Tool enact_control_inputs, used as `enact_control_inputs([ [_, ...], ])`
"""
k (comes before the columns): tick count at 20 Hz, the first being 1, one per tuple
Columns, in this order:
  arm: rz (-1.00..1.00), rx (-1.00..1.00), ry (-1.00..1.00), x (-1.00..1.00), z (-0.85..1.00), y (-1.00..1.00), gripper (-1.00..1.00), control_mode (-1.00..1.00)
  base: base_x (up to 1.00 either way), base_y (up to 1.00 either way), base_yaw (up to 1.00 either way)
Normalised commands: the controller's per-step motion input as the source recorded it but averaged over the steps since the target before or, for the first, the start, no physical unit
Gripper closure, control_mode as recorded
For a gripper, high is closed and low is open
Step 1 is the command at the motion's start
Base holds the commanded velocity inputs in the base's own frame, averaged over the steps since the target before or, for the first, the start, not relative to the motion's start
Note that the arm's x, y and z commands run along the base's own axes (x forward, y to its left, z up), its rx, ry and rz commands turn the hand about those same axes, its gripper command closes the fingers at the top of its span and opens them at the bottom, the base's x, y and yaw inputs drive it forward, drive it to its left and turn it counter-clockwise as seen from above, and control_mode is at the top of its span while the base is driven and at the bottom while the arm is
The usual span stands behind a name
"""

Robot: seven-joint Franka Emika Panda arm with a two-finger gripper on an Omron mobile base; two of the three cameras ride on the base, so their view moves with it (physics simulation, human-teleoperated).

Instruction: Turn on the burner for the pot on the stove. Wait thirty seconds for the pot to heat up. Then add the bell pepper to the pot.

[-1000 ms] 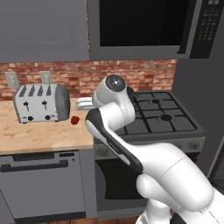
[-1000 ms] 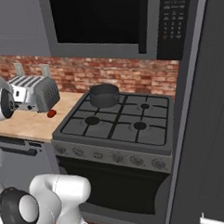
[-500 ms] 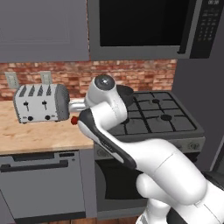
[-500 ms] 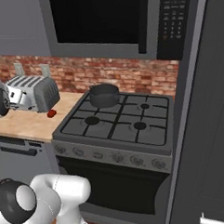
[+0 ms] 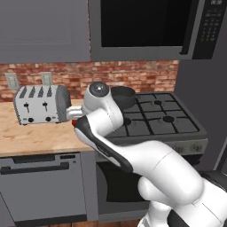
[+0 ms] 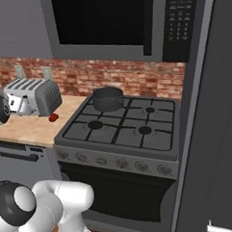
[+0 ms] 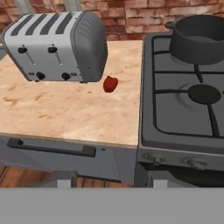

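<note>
In the hand view, the small red bell pepper (image 7: 110,84) lies on the wooden counter just right of the toaster. My gripper (image 7: 112,183) hovers above and in front of the counter's edge, well short of the pepper; its tips stand apart at the bottom edge with nothing between them. The dark grey pot (image 7: 199,39) sits on the rear left burner of the stove (image 7: 175,131). The front left burner (image 7: 204,94) is bare. From the right base view I see the pot (image 6: 108,98) and the bell pepper (image 6: 53,118) by the stove's left edge.
A silver four-slot toaster (image 7: 57,46) stands on the counter (image 7: 65,113) close behind and to the left of the pepper. The stove's knobs (image 6: 121,162) run along its front. A black microwave (image 6: 103,22) hangs above, and a brick wall backs the counter.
My arm has swung left from the stove toward the counter and toaster. Pot and pepper have not moved.
</note>
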Motion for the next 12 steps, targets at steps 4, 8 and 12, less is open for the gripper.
enact_control_inputs([
  [4, 0.00, 0.00, 0.00, 0.00, -0.21, 0.00, -1.00, -1.00, 0.00, 0.00, 0.00],
  [8, 0.00, 0.00, 0.00, 0.03, -0.12, 0.00, -1.00, -1.00, 0.00, 0.00, 0.00],
  [12, 0.00, 0.00, 0.01, 0.13, -0.10, 0.00, -1.00, -1.00, 0.00, 0.00, 0.00],
])
